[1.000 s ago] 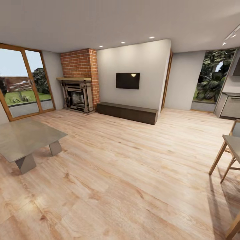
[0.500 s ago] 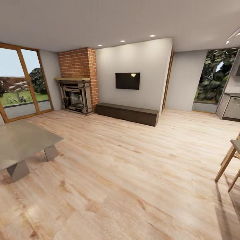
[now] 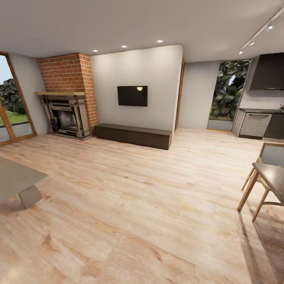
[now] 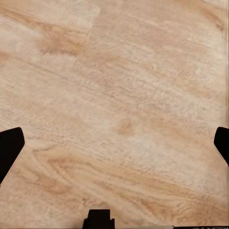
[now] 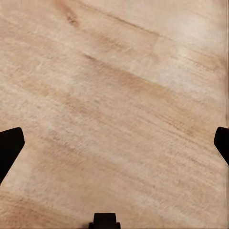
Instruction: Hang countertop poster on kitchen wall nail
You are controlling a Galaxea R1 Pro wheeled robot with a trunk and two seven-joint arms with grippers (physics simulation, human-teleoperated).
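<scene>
I am in a living room, with the poster and the wall nails out of view. Far off at the right stands the kitchen, where a strip of countertop (image 3: 261, 111) runs over a steel appliance front and dark cabinets. My left gripper (image 4: 114, 143) hangs open over bare wood floor, its dark fingertips (image 4: 9, 149) wide apart and nothing between them. My right gripper (image 5: 114, 143) is open in the same way above the floorboards, with its fingertips (image 5: 9, 145) at the picture's edges.
A grey low table (image 3: 15, 179) stands near left. A wooden chair and table (image 3: 265, 177) stand near right. Ahead are a brick fireplace (image 3: 67, 114), a dark low bench (image 3: 132, 135) under a wall television (image 3: 132, 96), and a black hood (image 3: 270, 71) over the kitchen. Wood floor stretches between.
The whole head view has swung to the right as the camera moved: the glass doors have slid off to the left, and the kitchen units and hood have come in at the right.
</scene>
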